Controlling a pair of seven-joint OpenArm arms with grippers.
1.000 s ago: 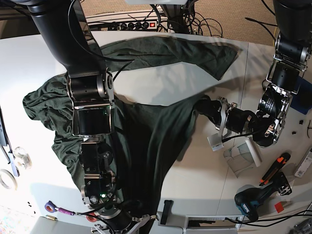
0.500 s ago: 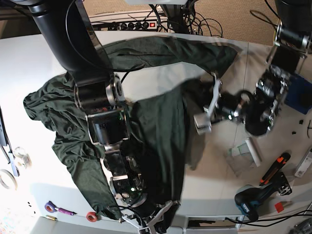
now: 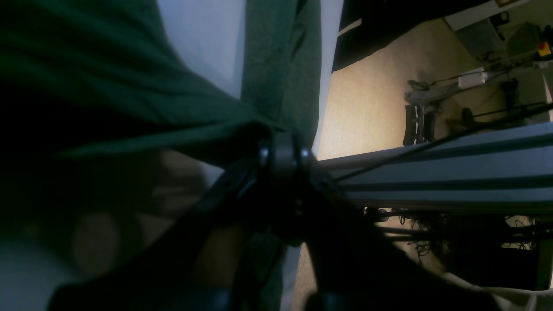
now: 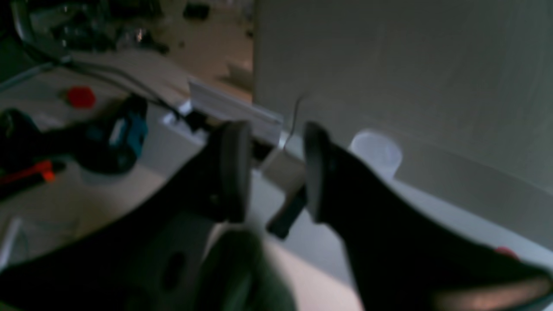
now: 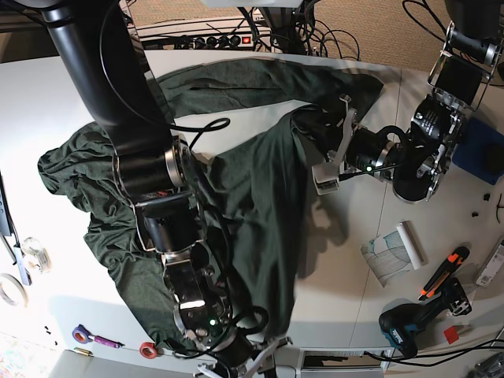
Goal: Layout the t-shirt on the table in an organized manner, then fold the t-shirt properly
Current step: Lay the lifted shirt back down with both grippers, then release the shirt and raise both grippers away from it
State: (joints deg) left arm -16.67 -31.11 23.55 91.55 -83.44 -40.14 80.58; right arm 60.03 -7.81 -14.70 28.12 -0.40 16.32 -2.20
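Observation:
The dark green t-shirt [image 5: 252, 197] lies crumpled across the white table [image 5: 47, 94], with one part stretched along the far edge and a bunch at the left. My left gripper [image 5: 305, 130] is at centre right, shut on a shirt edge and holding it raised. The left wrist view shows that gripper [image 3: 281, 151] pinching the green fabric [image 3: 129, 95]. My right gripper [image 5: 244, 364] is at the front edge of the table, past the shirt's hem. In the right wrist view it [image 4: 276, 172] is open, with nothing between its fingers [image 4: 235, 168].
At the front right lie a teal drill [image 5: 405, 327], an orange-handled tool [image 5: 442, 272] and a white roll [image 5: 398, 248]. Tape rolls [image 5: 12, 287], a purple marker [image 5: 94, 340] and a red ring [image 5: 147, 350] are at the front left. A power strip [image 5: 228, 39] lies behind the table.
My left gripper has carried the shirt edge up and to the far left, with the fabric hanging stretched from it. My right arm has swung right along the front edge.

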